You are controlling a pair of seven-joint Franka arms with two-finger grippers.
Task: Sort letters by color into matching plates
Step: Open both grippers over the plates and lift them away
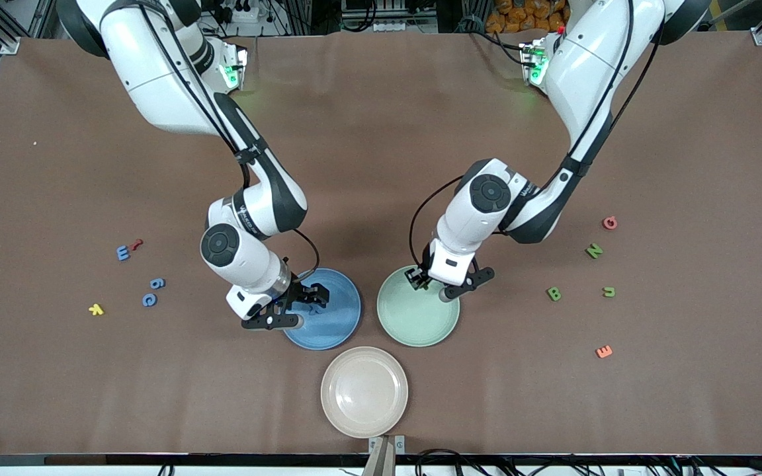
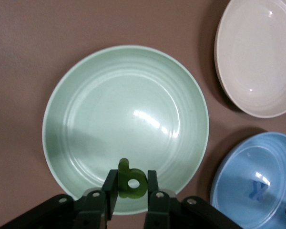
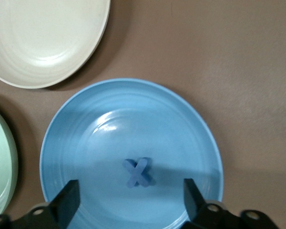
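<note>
The left gripper (image 2: pixel 131 194) fingers are clamped on a green letter (image 2: pixel 130 180) over the green plate (image 2: pixel 86 95), not yet released. The right gripper (image 3: pixel 131 199) fingers stand apart over the blue plate (image 3: pixel 181 124), where a blue X (image 3: pixel 139 172) lies. Three blue letters (image 1: pixel 149 299) and three green letters (image 1: pixel 554 293) remain on the table (image 1: pixel 381 119). Both arms reach down, bent at the elbow.

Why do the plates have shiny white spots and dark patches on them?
Left wrist view: lamp glare streaks the round pale green plate, and a shadow darkens one side of it. Right wrist view: a bright glint on the round blue plate, with a shadow band around the small blue letter X.
</note>
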